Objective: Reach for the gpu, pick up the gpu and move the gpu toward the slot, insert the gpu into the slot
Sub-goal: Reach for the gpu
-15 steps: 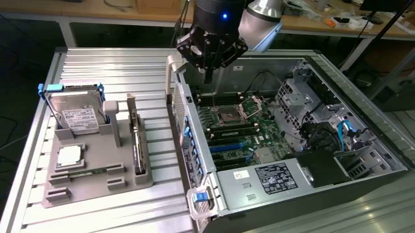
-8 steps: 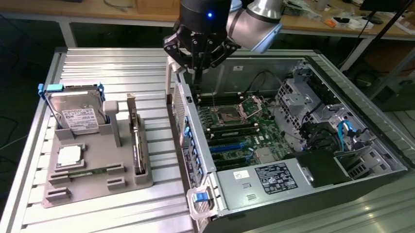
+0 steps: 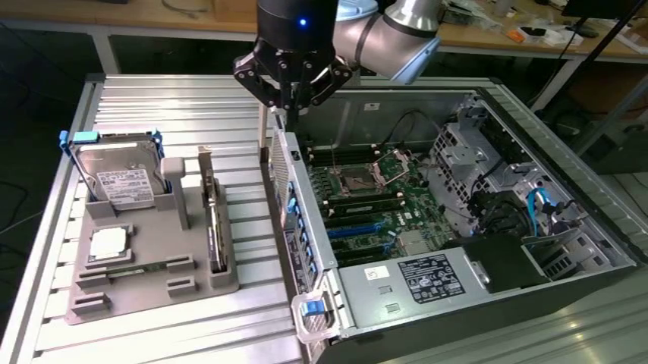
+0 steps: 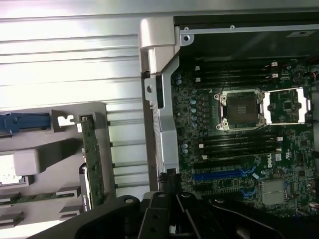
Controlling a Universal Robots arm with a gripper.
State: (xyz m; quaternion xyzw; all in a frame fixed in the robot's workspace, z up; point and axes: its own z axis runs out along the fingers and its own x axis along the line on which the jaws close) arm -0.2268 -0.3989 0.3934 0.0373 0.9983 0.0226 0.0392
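The gpu [image 3: 212, 224] stands on its long edge in a grey holder [image 3: 152, 292] on the exterior view's left; in the wrist view it is a thin green-edged card [image 4: 92, 159]. The slot [image 3: 351, 228] is a blue strip on the green motherboard inside the open case, and the wrist view shows it too [image 4: 224, 175]. My gripper [image 3: 294, 108] hangs shut and empty above the far end of the case's left wall, between the holder and the motherboard, well above the gpu. Its dark fingers [image 4: 172, 183] reach in at the wrist view's edge.
A silver hard drive [image 3: 121, 178] and a square processor chip [image 3: 108, 243] share the holder. The case [image 3: 486, 114] holds a processor socket [image 3: 360, 180], black memory strips, cables and a labelled power supply [image 3: 430, 274]. Ribbed aluminium table [image 3: 162, 106] surrounds the holder.
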